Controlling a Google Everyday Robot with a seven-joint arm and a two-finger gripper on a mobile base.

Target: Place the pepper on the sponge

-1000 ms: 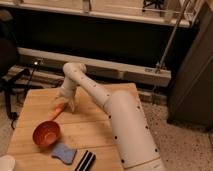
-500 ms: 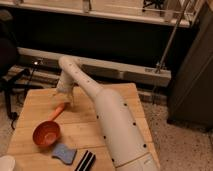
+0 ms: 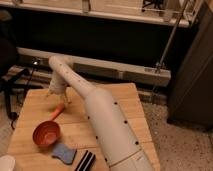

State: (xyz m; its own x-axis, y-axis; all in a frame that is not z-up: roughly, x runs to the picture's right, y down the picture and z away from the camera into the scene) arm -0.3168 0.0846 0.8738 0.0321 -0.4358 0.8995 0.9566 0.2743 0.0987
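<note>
Now the gripper (image 3: 58, 97), spread and empty, hangs just above the pepper (image 3: 57, 111), which slants toward lower left; the sponge (image 3: 64, 152) lies well below, near the frame's bottom.

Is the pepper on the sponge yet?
No, the pepper lies on the table beyond the bowl, right by the open gripper, well apart from the sponge.

Red bowl (image 3: 46, 134) and striped block (image 3: 85, 161) (front edge) sit on the table (image 3: 120, 100).
</note>
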